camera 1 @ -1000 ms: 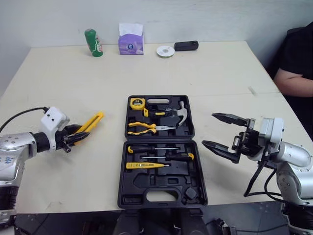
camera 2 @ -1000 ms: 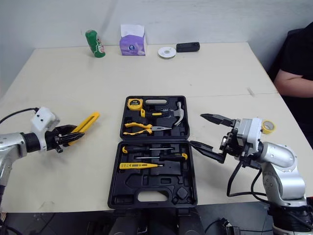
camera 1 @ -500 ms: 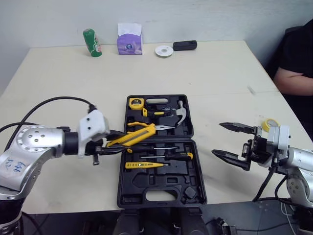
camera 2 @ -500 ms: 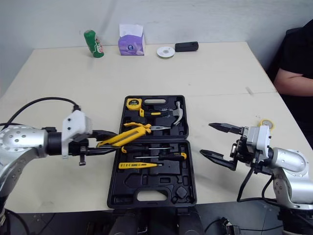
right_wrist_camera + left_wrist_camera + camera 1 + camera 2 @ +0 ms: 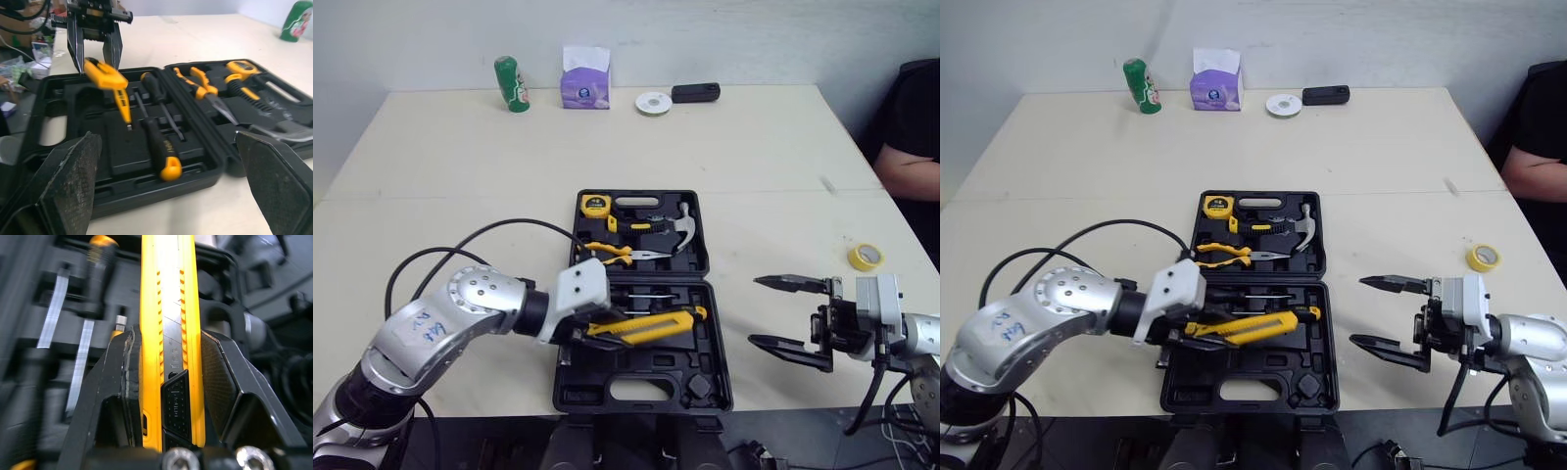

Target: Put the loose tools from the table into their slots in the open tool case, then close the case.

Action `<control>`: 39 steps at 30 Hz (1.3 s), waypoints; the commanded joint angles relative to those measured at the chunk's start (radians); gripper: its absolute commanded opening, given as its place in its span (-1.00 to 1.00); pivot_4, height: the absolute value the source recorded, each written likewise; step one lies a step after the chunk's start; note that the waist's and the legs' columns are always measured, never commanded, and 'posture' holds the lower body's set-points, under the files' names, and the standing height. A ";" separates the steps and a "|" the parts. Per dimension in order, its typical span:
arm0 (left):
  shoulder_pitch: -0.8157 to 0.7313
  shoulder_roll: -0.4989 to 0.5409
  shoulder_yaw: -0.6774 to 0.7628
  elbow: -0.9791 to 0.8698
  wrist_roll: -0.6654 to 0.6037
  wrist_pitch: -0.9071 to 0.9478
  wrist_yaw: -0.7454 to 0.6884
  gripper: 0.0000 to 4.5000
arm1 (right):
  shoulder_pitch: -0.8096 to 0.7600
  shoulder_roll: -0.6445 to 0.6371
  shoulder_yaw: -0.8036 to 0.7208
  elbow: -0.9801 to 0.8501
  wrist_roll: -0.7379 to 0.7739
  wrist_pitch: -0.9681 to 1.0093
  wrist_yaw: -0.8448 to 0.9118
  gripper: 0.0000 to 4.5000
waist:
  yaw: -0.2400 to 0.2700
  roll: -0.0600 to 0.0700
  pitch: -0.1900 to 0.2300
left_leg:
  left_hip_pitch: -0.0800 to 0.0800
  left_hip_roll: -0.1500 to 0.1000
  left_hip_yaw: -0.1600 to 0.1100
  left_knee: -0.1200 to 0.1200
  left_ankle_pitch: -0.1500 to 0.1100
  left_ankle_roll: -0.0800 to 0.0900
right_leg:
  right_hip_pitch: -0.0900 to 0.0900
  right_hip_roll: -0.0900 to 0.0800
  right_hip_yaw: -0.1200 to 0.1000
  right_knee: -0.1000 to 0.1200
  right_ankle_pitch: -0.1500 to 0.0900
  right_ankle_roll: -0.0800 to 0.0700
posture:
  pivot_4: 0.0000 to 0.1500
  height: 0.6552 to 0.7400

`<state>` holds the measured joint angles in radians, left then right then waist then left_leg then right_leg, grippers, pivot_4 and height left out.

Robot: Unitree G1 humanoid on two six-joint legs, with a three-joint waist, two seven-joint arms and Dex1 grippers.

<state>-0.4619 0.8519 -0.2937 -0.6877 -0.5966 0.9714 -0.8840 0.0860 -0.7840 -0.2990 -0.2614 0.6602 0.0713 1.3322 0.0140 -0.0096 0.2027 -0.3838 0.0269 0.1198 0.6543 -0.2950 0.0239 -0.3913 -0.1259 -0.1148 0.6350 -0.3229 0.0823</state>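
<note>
On the beige table (image 5: pixel 460 166), my left gripper (image 5: pixel 169 337) clamps the yellow knife (image 5: pixel 651 328) over the tool case (image 5: pixel 579 380); right gripper (image 5: pixel 754 311) gapes empty.

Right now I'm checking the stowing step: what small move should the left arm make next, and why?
Probably lower the utility knife into an empty slot in the tool case. The left gripper is shut on it, holding it above the case's front half, not yet seated.

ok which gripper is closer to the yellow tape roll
Right. The right gripper is open just right of the tool case, near the yellow tape roll. The left gripper is over the case, shut on the utility knife.
</note>
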 commanded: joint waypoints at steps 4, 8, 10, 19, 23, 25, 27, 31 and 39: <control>-0.009 -0.013 -0.083 -0.003 0.071 -0.053 -0.011 -0.43 | 0.038 -0.024 -0.051 -0.101 0.041 0.047 -0.016 1.00 | 0.009 0.000 0.000 | 0.000 0.000 0.000 0.002 0.000 0.000 | 0.000 0.000 0.001 0.000 0.000 0.000 | 1.00 1.00; 0.012 -0.006 -0.105 0.013 0.126 -0.103 -0.014 -0.43 | 0.037 -0.035 -0.058 -0.143 0.059 0.084 -0.034 1.00 | 0.010 0.000 0.000 | -0.001 0.000 -0.001 0.003 0.000 0.000 | 0.000 0.001 0.001 0.000 0.000 0.000 | 1.00 1.00; 0.025 0.002 -0.110 0.027 0.154 -0.131 -0.019 -0.43 | 0.036 -0.046 -0.054 -0.157 0.062 0.098 -0.035 1.00 | 0.010 0.000 0.000 | -0.001 0.000 -0.001 0.004 0.000 0.000 | 0.000 0.001 0.001 0.000 0.000 0.000 | 1.00 1.00; 0.039 -0.018 -0.141 0.020 0.200 -0.139 -0.013 -0.43 | 0.003 -0.051 -0.037 -0.169 0.057 0.137 -0.064 1.00 | 0.011 0.000 0.000 | -0.003 0.001 -0.002 0.005 0.000 0.001 | 0.000 0.001 0.000 0.001 0.000 0.000 | 1.00 1.00; 0.047 -0.037 -0.160 0.016 0.223 -0.142 0.004 -0.43 | -0.002 -0.045 -0.033 -0.163 0.051 0.134 -0.065 1.00 | 0.010 0.000 0.000 | -0.003 0.001 -0.002 0.005 0.000 0.001 | 0.000 0.001 0.000 0.001 0.000 0.000 | 1.00 1.00; 0.047 -0.041 -0.173 0.012 0.237 -0.141 0.006 -0.43 | -0.001 -0.044 -0.033 -0.160 0.050 0.131 -0.063 1.00 | 0.010 0.000 0.000 | -0.002 0.001 -0.002 0.005 0.000 0.001 | 0.000 0.001 0.000 0.001 0.000 0.000 | 1.00 1.00; 0.048 -0.030 -0.190 0.011 0.262 -0.144 0.003 -0.43 | -0.001 -0.042 -0.033 -0.157 0.049 0.128 -0.061 1.00 | 0.010 0.000 0.000 | -0.002 0.001 -0.002 0.005 0.000 0.001 | 0.000 0.001 0.000 0.001 0.000 0.000 | 1.00 1.00; 0.051 -0.013 -0.202 0.016 0.310 -0.160 0.003 -0.43 | 0.003 -0.038 -0.033 -0.152 0.044 0.121 -0.059 1.00 | 0.010 0.000 0.000 | -0.002 0.001 -0.002 0.006 0.000 0.001 | 0.000 0.001 0.000 0.001 0.000 0.000 | 1.00 1.00; 0.021 0.003 -0.206 0.009 0.323 -0.138 -0.022 -0.43 | 0.030 -0.022 -0.033 -0.140 0.027 0.098 -0.054 1.00 | 0.010 0.000 0.000 | -0.002 0.002 -0.002 0.006 0.000 0.001 | 0.000 0.002 0.000 0.002 0.000 0.000 | 1.00 1.00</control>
<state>-0.4446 0.8346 -0.4793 -0.6650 -0.2966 0.8281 -0.8890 0.1062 -0.8131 -0.3215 -0.3922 0.6874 0.1944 1.2732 0.0237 -0.0098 0.2027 -0.3862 0.0286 0.1178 0.6604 -0.2954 0.0247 -0.3910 -0.1238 -0.1147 0.6367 -0.3228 0.0823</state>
